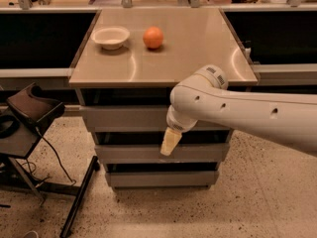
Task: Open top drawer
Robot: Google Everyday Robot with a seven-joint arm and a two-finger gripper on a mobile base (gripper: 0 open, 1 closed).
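Grey flat metal fronts the top drawer (124, 119), the cream claw (171, 143) at its lower edge, spread I cannot tell, under a glossy tabletop (193, 48) bearing 1 round orange (153, 37) and 1 white bowl (111, 36).

My rounded white arm (247, 115) has small dark holes (222, 105), a striped joint cap (214, 73) and a cream gripper (170, 142) at its lower end.

One camera, high and fairly near, looks down at the cabinet (124, 152) front (claw (170, 143) at centre).

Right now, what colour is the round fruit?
Orange fruit, camera view. Pale gripper hangs before grey drawers.
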